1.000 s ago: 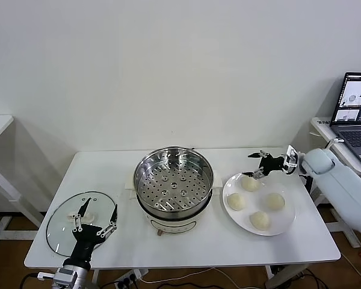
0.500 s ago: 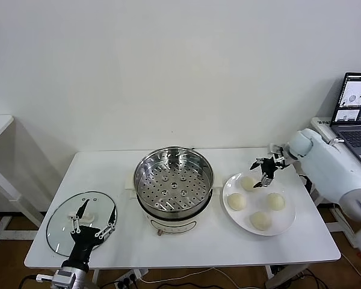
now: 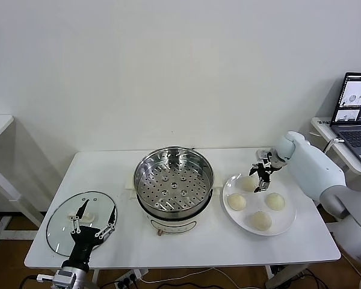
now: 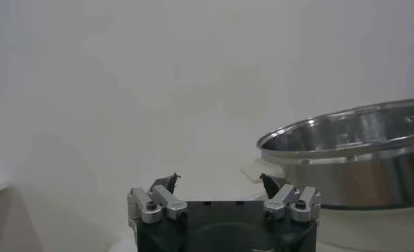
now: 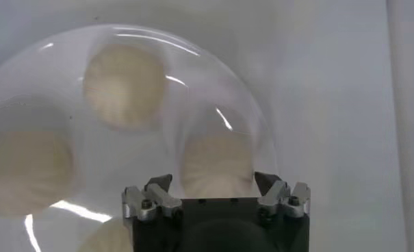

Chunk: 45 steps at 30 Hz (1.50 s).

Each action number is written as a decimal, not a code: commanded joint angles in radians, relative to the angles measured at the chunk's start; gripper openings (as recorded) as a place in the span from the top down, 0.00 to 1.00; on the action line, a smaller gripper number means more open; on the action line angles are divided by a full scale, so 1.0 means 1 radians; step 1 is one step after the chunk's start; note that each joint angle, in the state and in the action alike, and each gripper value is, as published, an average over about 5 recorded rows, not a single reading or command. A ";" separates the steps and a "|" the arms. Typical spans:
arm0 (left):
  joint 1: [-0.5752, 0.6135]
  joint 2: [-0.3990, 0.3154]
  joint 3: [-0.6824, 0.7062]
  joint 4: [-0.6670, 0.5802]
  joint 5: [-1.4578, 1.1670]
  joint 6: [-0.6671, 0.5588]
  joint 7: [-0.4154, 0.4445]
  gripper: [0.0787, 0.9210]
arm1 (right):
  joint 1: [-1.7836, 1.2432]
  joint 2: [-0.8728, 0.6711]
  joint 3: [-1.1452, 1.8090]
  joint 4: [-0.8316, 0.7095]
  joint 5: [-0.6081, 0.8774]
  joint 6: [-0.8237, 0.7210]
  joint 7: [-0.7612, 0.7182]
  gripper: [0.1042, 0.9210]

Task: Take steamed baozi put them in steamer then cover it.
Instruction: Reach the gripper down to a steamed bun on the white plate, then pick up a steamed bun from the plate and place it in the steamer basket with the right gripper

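- Buns: four cream-white buns lie on a white plate (image 3: 289, 220) at the right of the worktop (image 3: 192, 241). In the head view they are the far bun (image 3: 248, 183), a bun at the plate's left (image 3: 236, 201), one at its right (image 3: 275, 201) and the nearest one (image 3: 260, 220).
- Steamer (image 3: 174, 180) stands in the middle of the worktop, just left of the plate, on a white base. Its perforated basket floor is bare and it carries no lid.
- Glass lid (image 3: 63, 226) lies flat on the worktop's left front part, well apart from the steamer, its white handle (image 3: 86, 215) facing up.
- Right gripper (image 3: 264, 174) hangs directly over the far bun, pointing down at it. In the right wrist view its fingers (image 5: 159, 185) stand apart on either side of that bun (image 5: 217, 164). The pictures do not show whether they touch it. The bun rests on the plate (image 5: 186, 109).
- Left gripper (image 3: 93, 224) waits high at the front left, above the lid. Its fingers (image 4: 167, 183) are spread wide with nothing between them. The left wrist view shows the steamer's (image 4: 350, 157) steel wall off to one side.
- Laptop (image 3: 355, 117) sits open on a separate side table at the far right.
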 commanded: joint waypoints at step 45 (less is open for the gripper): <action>0.004 -0.007 -0.001 -0.027 0.005 -0.020 -0.004 0.12 | 0.402 0.220 -0.394 0.540 0.024 0.714 -0.074 0.32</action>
